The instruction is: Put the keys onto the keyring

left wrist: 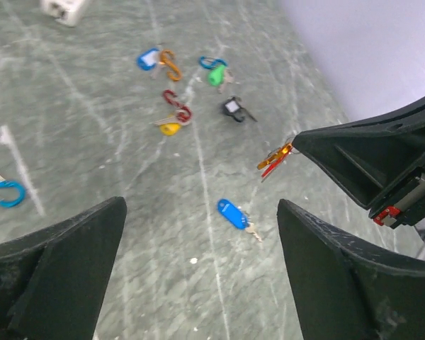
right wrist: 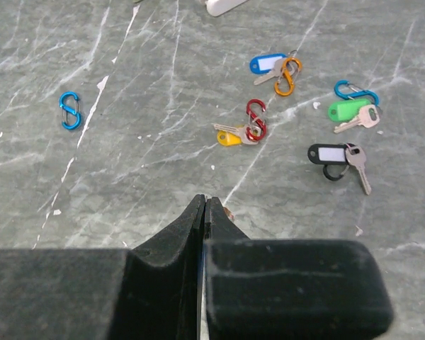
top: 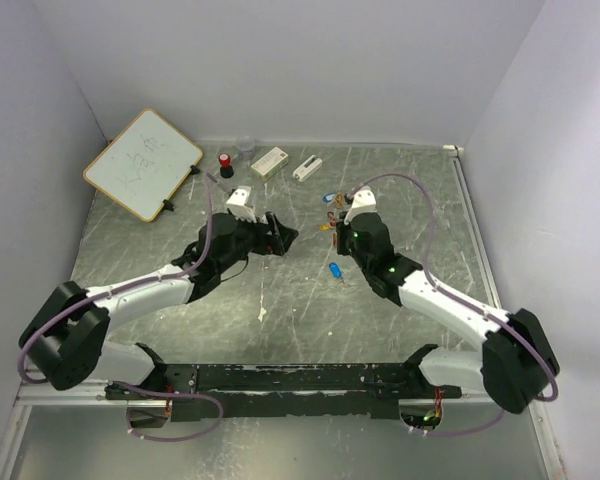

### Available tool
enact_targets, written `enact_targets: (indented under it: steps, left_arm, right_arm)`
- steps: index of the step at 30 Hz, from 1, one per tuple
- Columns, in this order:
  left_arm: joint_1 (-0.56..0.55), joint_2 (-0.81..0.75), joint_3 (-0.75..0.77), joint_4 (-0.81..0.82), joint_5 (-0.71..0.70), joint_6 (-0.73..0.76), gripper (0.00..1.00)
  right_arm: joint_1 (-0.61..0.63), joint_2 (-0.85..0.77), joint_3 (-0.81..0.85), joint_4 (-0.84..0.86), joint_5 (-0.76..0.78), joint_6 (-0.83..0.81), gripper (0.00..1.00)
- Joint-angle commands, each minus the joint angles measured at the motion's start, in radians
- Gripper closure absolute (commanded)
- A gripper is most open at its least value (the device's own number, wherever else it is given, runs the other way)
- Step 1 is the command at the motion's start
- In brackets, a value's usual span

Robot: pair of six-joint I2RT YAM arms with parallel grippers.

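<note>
My left gripper (left wrist: pixel 200 212) hangs open over the table with nothing between its fingers. A blue-tagged key (left wrist: pixel 232 213) lies on the surface just beyond its tips. My right gripper (right wrist: pixel 204 200) is shut on a thin orange clip, the keyring (left wrist: pixel 275 157), which sticks out of its tip well above the table. Farther off lie more keys: a blue tag on an orange clip (right wrist: pixel 268 64), a yellow tag on a red clip (right wrist: pixel 230 136), a green tag on a blue clip (right wrist: pixel 347 110) and a black tag (right wrist: pixel 329 154). From above, both grippers (top: pixel 283 233) (top: pixel 332 224) face each other mid-table.
A loose blue S-clip (right wrist: pixel 71 110) lies left of the keys. At the back of the table are a small whiteboard (top: pixel 143 163), a red-capped bottle (top: pixel 225 165), two white boxes (top: pixel 270 161) (top: pixel 307 168) and a clear cup (top: pixel 245 147). Walls close in on three sides.
</note>
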Motion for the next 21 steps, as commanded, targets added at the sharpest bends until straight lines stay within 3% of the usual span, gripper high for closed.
enact_targets:
  steps: [1,8,21]
  left_arm:
    - [0.051,-0.089,-0.036,-0.113,-0.105,-0.050,0.00]
    - [0.111,-0.216,-0.062,-0.282,-0.182,-0.117,0.00]
    - [0.128,-0.287,-0.123,-0.289,-0.150,-0.114,0.02]
  right_arm:
    - [-0.003,0.121,0.085,0.047,-0.032,0.000,1.00]
    - [-0.005,0.393,0.265,0.144,-0.087,-0.018,1.00]
    - [-0.023,0.778,0.577,0.213,-0.143,-0.054,1.00]
